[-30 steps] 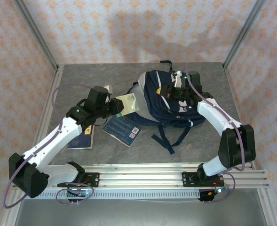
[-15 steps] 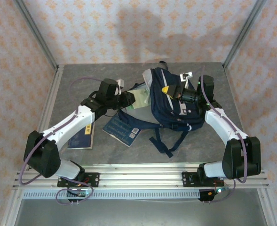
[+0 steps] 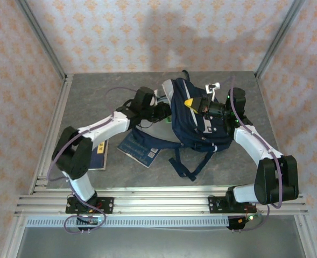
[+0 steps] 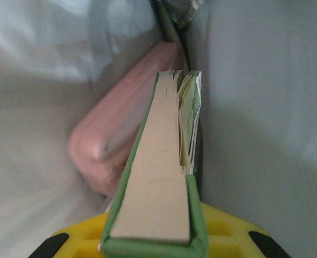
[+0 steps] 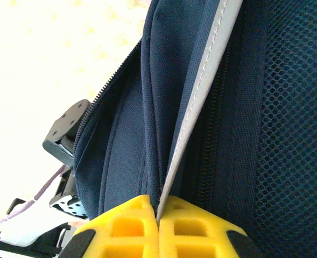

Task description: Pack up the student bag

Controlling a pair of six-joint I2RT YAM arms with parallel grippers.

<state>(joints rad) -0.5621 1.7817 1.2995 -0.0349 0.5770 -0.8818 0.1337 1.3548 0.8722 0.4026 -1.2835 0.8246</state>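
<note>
From my overhead view the student bag (image 3: 198, 121) sits on the table (image 3: 93, 97) at about 1 o'clock from the table's middle. It is propped up, with its dark straps (image 3: 193, 158) trailing toward 6 o'clock.

The right end effector (image 3: 193, 102) is at roughly 11 o'clock on the bag. On its wrist camera the right end effector (image 5: 158, 215) is clenched, with the yellow fingers (image 5: 123, 226) pressed together on the bag's navy fabric (image 5: 126, 134) and a strip of grey piping (image 5: 201, 91) running out from between them.

The left end effector (image 3: 162, 112) meets the bag at its 9 o'clock side, right at the opening. Its wrist camera looks inside the bag, with pale lining (image 4: 266, 107) on both sides. There the left end effector (image 4: 153, 239) is grasping a green-covered book (image 4: 158, 188) edge-on, pages pointing toward 12 o'clock. A pink case (image 4: 115, 145) lies at the book's 9 o'clock, touching or just beside it; I cannot tell which.

Back on the overhead view, a blue booklet (image 3: 139, 149) lies flat on the table at the bag's 8 o'clock, partly under a strap. A darker blue book (image 3: 98, 155) lies further out toward 9 o'clock, beside the left arm.
</note>
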